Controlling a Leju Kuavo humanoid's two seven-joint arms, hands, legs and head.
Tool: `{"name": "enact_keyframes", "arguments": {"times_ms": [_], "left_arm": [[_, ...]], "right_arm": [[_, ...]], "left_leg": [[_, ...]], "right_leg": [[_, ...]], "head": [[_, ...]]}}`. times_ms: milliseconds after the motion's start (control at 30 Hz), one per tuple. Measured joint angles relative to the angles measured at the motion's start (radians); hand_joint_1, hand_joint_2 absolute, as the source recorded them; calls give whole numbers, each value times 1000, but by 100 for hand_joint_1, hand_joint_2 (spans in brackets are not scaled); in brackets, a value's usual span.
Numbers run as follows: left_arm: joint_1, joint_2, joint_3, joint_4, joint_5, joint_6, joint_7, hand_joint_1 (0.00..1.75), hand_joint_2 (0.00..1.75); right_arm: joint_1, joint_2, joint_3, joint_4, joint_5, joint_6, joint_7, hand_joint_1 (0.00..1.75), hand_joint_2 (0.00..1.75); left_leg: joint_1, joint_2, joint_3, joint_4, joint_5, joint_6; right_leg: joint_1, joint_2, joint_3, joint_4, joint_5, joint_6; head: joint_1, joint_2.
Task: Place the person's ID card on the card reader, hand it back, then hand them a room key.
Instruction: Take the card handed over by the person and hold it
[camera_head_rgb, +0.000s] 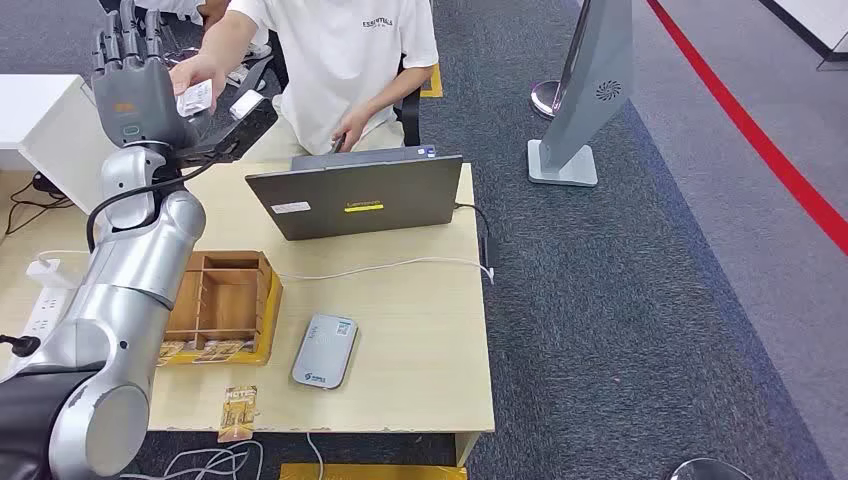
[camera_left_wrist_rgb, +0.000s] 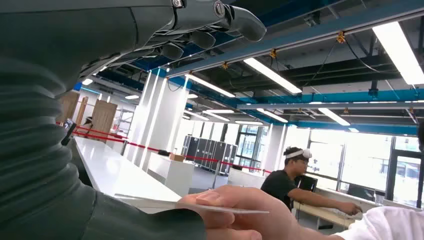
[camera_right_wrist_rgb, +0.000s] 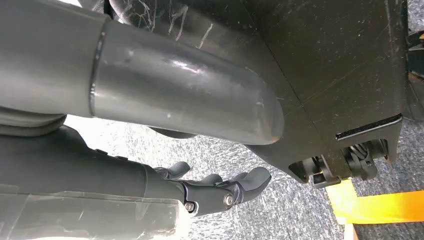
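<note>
My left hand (camera_head_rgb: 135, 85) is raised high at the far left of the desk, fingers upright and spread. A seated person in a white shirt (camera_head_rgb: 345, 60) holds a white ID card (camera_head_rgb: 195, 98) against its thumb side. In the left wrist view the card (camera_left_wrist_rgb: 215, 207) shows edge-on, pinched in the person's fingers (camera_left_wrist_rgb: 245, 210) and lying just above my thumb (camera_left_wrist_rgb: 150, 225), while my fingers (camera_left_wrist_rgb: 210, 22) stay far from it. The grey card reader (camera_head_rgb: 325, 350) lies on the desk's front. My right hand (camera_right_wrist_rgb: 220, 192) hangs by my body, fingers loosely apart, holding nothing.
A wooden compartment box (camera_head_rgb: 225, 300) with key cards along its front stands left of the reader. One key card (camera_head_rgb: 238, 412) lies at the desk's front edge. An open laptop (camera_head_rgb: 355, 195) stands at the far side with a white cable (camera_head_rgb: 400, 265) in front. A grey kiosk stand (camera_head_rgb: 585, 90) is on the right.
</note>
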Motion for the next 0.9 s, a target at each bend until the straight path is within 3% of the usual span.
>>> {"name": "enact_keyframes", "arguments": {"times_ms": [67, 100, 133, 167, 233, 633, 767, 900], "left_arm": [[0, 1, 0, 3, 5, 1, -1, 71, 175], [0, 2, 0, 6, 10, 1, -2, 115, 175], [-1, 4, 0, 9, 15, 1, -4, 158, 131], [-1, 5, 0, 12, 21, -3, -8, 175, 87], [-1, 7, 0, 20, 36, -20, -19, 175, 0], [-3, 12, 0, 43, 70, -45, -48, 175, 0], [-3, 11, 0, 43, 78, -49, -52, 175, 175], [-2, 11, -2, 43, 99, -36, -61, 175, 175]], "right_arm": [[0, 0, 0, 0, 0, -1, 0, 0, 0], [0, 0, 0, 0, 1, -3, 2, 0, 0], [0, 0, 0, 0, 1, -5, 2, 0, 0], [0, 0, 0, 1, 1, -8, 4, 0, 0], [0, 0, 0, 1, 1, -12, 6, 0, 0], [0, 0, 0, 2, 1, -15, 8, 0, 0], [0, 0, 0, 2, 1, -16, 11, 0, 0], [0, 0, 0, 2, 1, -16, 17, 0, 0]], "left_leg": [[0, 0, 0, 0, 0, 0], [0, 0, 0, 0, 0, 0], [0, 0, 0, 0, 0, 0], [0, 0, 0, 0, 0, 0], [0, 0, 0, 0, 0, 0], [0, 0, 0, 0, 0, 0], [0, 0, 0, 0, 0, 0], [0, 0, 0, 0, 0, 0]], "right_leg": [[0, 0, 0, 0, 0, 0], [0, 0, 0, 0, 0, 0], [0, 0, 0, 0, 0, 0], [0, 0, 0, 0, 0, 0], [0, 0, 0, 0, 0, 0], [0, 0, 0, 0, 0, 0], [0, 0, 0, 0, 0, 0], [0, 0, 0, 0, 0, 0]], "head": [[0, 0], [0, 0], [0, 0], [0, 0], [0, 0], [0, 0], [0, 0], [0, 0]]}}
